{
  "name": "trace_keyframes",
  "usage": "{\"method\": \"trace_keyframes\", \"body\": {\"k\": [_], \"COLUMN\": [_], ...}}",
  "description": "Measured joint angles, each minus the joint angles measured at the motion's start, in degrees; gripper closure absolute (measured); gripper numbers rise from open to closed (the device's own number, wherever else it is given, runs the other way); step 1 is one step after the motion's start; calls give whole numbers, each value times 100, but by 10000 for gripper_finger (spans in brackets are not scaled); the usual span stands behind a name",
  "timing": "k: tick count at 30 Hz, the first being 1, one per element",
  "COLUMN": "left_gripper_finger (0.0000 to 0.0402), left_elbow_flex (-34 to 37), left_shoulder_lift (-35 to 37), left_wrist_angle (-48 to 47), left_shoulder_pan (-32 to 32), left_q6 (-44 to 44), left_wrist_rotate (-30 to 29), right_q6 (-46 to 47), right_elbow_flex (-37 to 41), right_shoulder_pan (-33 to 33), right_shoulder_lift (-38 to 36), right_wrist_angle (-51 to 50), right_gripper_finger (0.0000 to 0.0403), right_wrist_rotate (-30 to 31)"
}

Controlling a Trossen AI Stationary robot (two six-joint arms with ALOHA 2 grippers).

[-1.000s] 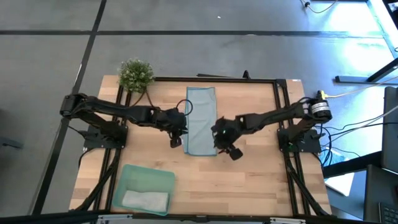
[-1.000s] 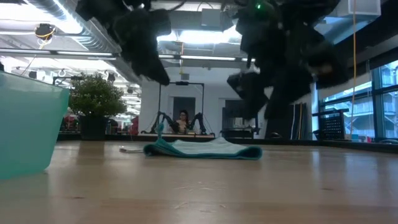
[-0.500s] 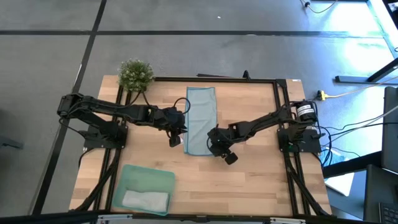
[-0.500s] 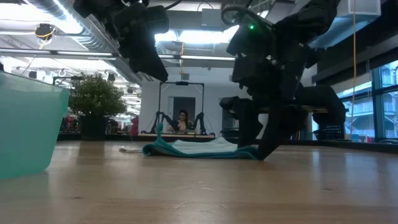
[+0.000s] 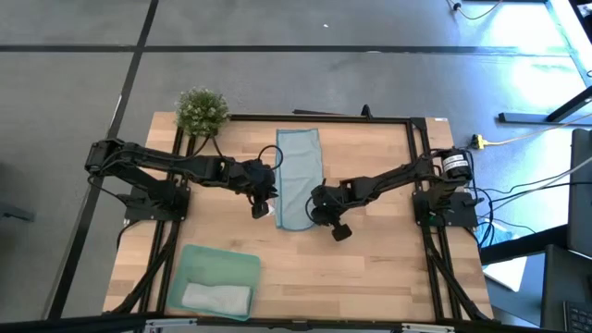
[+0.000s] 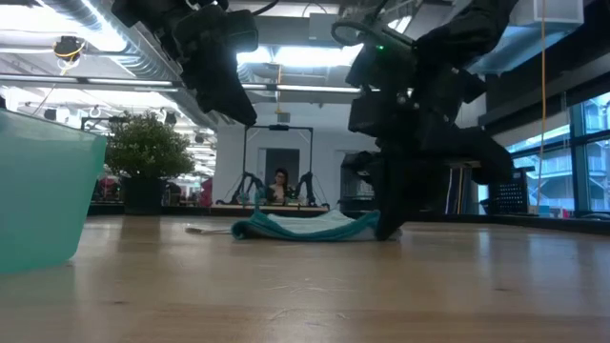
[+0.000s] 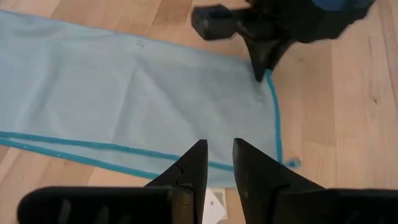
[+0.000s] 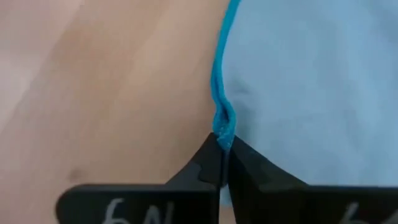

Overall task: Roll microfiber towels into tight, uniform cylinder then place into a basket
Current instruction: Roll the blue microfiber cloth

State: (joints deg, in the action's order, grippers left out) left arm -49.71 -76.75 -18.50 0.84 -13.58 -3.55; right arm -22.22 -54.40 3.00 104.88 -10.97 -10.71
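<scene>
A robotics lab: wooden table (image 5: 370, 268) in a black frame (image 5: 421, 166), another arm rig (image 6: 278, 181) behind with a seated person (image 6: 280, 183), ceiling ducts (image 6: 114, 33), concrete floor (image 5: 277, 74).

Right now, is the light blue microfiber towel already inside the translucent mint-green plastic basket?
No, the light blue microfiber towel lies flat on the table, apart from the mint-green basket.

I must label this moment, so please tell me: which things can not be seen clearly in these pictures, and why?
- Mint-green plastic basket: low view cuts it at the left edge; contents unseen there.
- Pale grey towel inside the basket: high view, too small to judge its roll.
- Light blue microfiber towel: right gripper covers its near corner in the high view.
- Left gripper: low view shows only a dark silhouette.
</scene>
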Motion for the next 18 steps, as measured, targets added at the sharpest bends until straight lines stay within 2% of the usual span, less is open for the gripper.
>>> {"method": "trace_keyframes", "body": {"k": [7, 18], "left_gripper_finger": [331, 331], "left_elbow_flex": [0, 0], "left_shoulder_lift": [-1, -2], "left_wrist_angle": [-2, -37], "left_shoulder_pan": [0, 0], "left_q6": [0, 17], "left_wrist_rotate": [0, 0], "right_q6": [402, 674], "right_elbow_flex": [-296, -607], "right_shoulder_pan": [-411, -1595], "right_shoulder_lift": [-425, -510], "right_wrist_angle": [-78, -207], "right_gripper_finger": [394, 396], "right_wrist_rotate": [-8, 582]}}
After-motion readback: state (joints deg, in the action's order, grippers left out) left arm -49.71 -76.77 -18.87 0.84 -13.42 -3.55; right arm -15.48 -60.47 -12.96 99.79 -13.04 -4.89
